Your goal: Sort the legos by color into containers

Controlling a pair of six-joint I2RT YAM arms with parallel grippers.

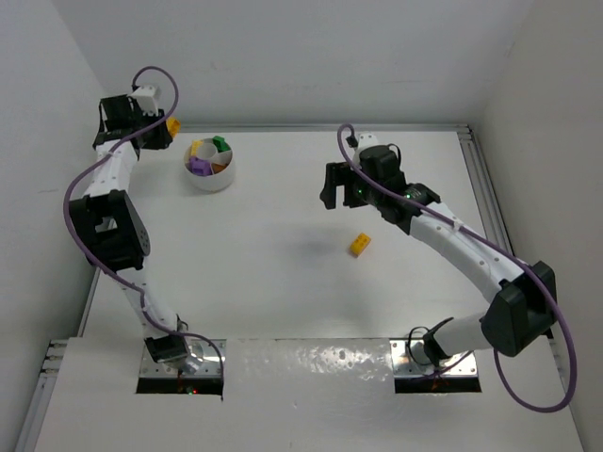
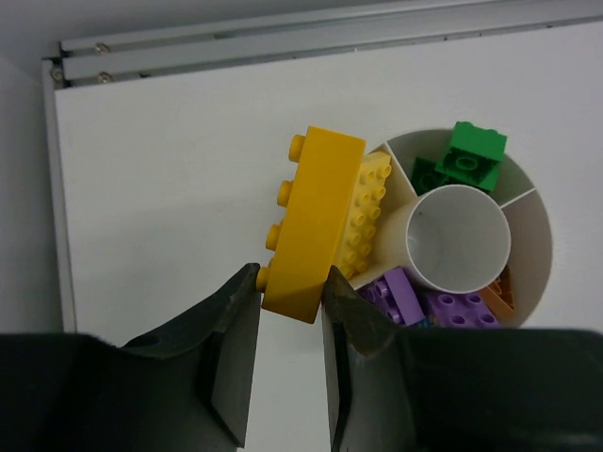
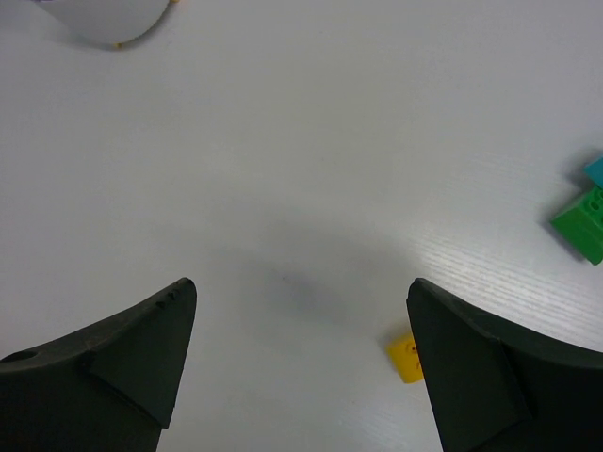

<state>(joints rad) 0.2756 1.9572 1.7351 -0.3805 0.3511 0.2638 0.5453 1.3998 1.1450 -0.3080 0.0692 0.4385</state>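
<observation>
Now: long yellow brick in the left pincer, right pincer holds nothing

Your left pincer is clamped on the lower end of a long yellow brick, with one finger on each side of it. The brick stands up from the fingers, a little tilted, and its studs point to the left in the wrist view. It is held above the desk, just beside the rim of the white bowl. You cannot tell from the views if it reaches over a compartment.

Inside the bowl, around the round middle cup, you see a yellow brick in the compartment nearest to the held one. Green bricks are in the next compartment, purple bricks at the lower side, and an orange brick in the section beside them.

Your right pincer has its jaws spread wide and holds nothing. It hangs over the middle of the desk, well apart from the bowl. A small yellow brick lies on the desk near its right finger. A green brick and a teal brick lie close together at the right edge of that view.
</observation>
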